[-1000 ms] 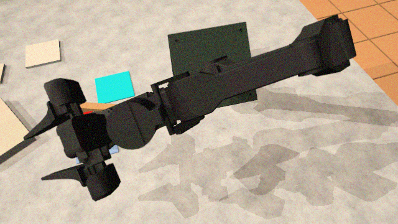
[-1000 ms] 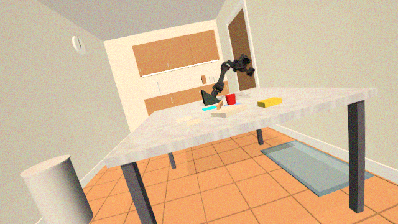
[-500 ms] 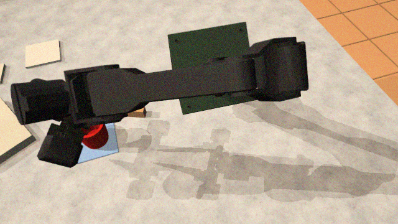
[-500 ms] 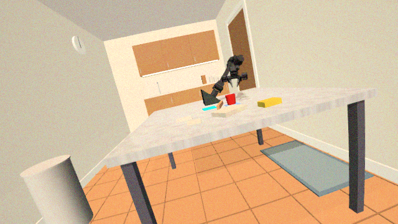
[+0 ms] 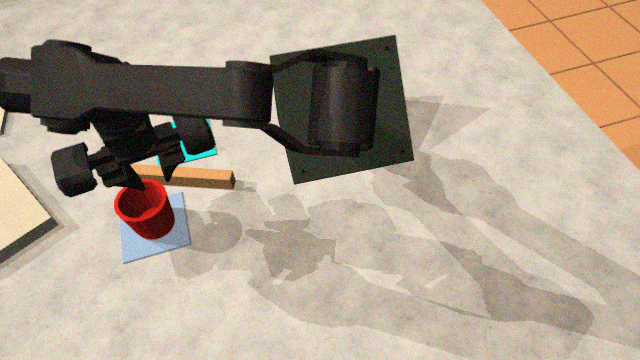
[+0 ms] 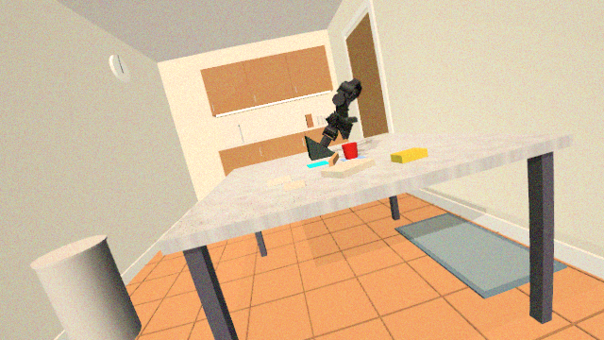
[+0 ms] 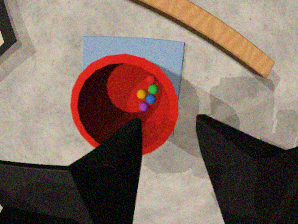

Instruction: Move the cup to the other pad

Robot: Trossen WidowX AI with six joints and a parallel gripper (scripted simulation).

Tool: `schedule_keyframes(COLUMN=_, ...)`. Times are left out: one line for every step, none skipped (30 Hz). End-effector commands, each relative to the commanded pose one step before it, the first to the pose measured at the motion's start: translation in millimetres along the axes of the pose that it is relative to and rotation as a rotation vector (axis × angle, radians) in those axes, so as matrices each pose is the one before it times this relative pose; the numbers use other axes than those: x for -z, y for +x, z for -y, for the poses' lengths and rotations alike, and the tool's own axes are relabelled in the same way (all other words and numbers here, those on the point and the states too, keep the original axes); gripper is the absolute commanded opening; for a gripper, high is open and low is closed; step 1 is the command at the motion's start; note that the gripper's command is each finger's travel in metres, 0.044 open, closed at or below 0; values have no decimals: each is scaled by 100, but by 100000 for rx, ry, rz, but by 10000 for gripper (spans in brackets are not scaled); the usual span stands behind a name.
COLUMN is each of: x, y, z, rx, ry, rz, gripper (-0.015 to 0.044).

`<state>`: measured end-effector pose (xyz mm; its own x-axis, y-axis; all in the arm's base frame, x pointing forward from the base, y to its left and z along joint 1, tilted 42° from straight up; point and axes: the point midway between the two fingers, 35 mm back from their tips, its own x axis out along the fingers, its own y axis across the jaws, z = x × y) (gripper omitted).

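The red cup (image 5: 156, 225) (image 6: 349, 151) (image 7: 120, 92) stands upright on the light blue pad (image 5: 132, 251) (image 7: 100, 46). Several small marbles (image 7: 150, 99) lie inside on its bottom. The cyan pad (image 5: 201, 155) (image 6: 318, 164) lies just beyond the wooden bar, partly hidden behind the gripper in the top view. My gripper (image 5: 155, 184) (image 7: 169, 124) is partly open and empty, at the cup's rim. In the wrist view one fingertip overlaps the cup's mouth and the other is outside the rim; whether either touches the cup, I cannot tell.
A wooden bar (image 5: 210, 179) (image 6: 333, 160) (image 7: 220, 32) lies between the pads. A beige slab (image 5: 22, 215) (image 6: 349, 167) is beside the blue pad. A yellow block (image 6: 409, 155) lies farther off. The arm's dark base plate (image 5: 300, 172) stands near the cyan pad.
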<state>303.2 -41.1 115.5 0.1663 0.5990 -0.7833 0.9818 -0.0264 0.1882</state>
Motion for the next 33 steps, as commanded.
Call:
schedule_keyframes(x=81, y=-248, z=262, rx=2970, ry=14129, rz=-6953, gripper=148)
schedule_keyframes(x=0, y=0, z=0, rx=0, ry=0, rz=0, gripper=148)
schedule_keyframes(x=0, y=0, z=0, rx=0, ry=0, rz=0, gripper=148)
schedule_keyframes(x=0, y=0, z=0, rx=0, ry=0, rz=0, gripper=148)
schedule_keyframes(x=1, y=0, z=-10, rx=-1, ry=0, rz=1, gripper=148)
schedule_keyframes(x=0, y=0, z=0, rx=0, ry=0, rz=0, gripper=148)
schedule_keyframes(x=0, y=0, z=0, rx=0, ry=0, rz=0, gripper=148)
schedule_keyframes(x=0, y=0, z=0, rx=0, ry=0, rz=0, gripper=148)
schedule_keyframes(x=0, y=0, z=0, rx=0, ry=0, rz=0, gripper=148)
schedule_keyframes(x=-1, y=27, z=-3, rx=-1, ry=0, rz=3, gripper=148)
schedule_keyframes(x=-3, y=54, z=-6, rx=-2, ry=0, rz=5, gripper=148)
schedule_keyframes(x=-4, y=80, z=-9, rx=-2, ry=0, rz=7, gripper=148)
schedule_keyframes(x=-5, y=107, z=-11, rx=-3, ry=0, rz=9, gripper=148)
schedule_keyframes(x=-6, y=135, z=-14, rx=-4, ry=-1, rz=11, gripper=148)
schedule_keyframes(x=-6, y=157, z=-15, rx=-4, ry=-1, rz=12, gripper=148)
schedule_keyframes(x=-6, y=165, z=-15, rx=-5, ry=-1, rz=11, gripper=148)
schedule_keyframes(x=-5, y=165, z=-14, rx=-5, ry=-1, rz=10, gripper=148)
schedule_keyframes(x=-5, y=165, z=-13, rx=-5, ry=-1, rz=9, gripper=148)
schedule_keyframes(x=-4, y=165, z=-12, rx=-5, ry=-1, rz=8, gripper=148)
schedule_keyframes(x=-4, y=165, z=-11, rx=-5, ry=-1, rz=6, gripper=148)
schedule_keyframes(x=-4, y=165, z=-11, rx=-5, ry=-2, rz=5, gripper=148)
schedule_keyframes(x=-3, y=165, z=-10, rx=-5, ry=-2, rz=4, gripper=148)
schedule_keyframes(x=-2, y=165, z=-9, rx=-5, ry=-2, rz=3, gripper=148)
schedule_keyframes(x=-2, y=165, z=-9, rx=-5, ry=-2, rz=2, gripper=148)
schedule_keyframes(x=-1, y=165, z=-8, rx=-4, ry=-2, rz=1, gripper=148)
schedule_keyframes(x=-1, y=165, z=-7, rx=-4, ry=-2, rz=-1, gripper=148)
schedule_keyframes(x=0, y=165, z=-6, rx=-4, ry=-2, rz=-2, gripper=148)
schedule_keyframes(x=0, y=164, z=-5, rx=-4, ry=-2, rz=-3, gripper=148)
schedule_keyframes(x=1, y=164, z=-4, rx=-4, ry=-2, rz=-4, gripper=148)
schedule_keyframes(x=1, y=164, z=-3, rx=-4, ry=-2, rz=-5, gripper=148)
schedule_keyframes(x=2, y=164, z=-2, rx=-4, ry=-2, rz=-6, gripper=148)
schedule_keyframes(x=2, y=164, z=-1, rx=-4, ry=-2, rz=-8, gripper=148)
schedule_keyframes(x=3, y=164, z=0, rx=-4, ry=-2, rz=-9, gripper=148)
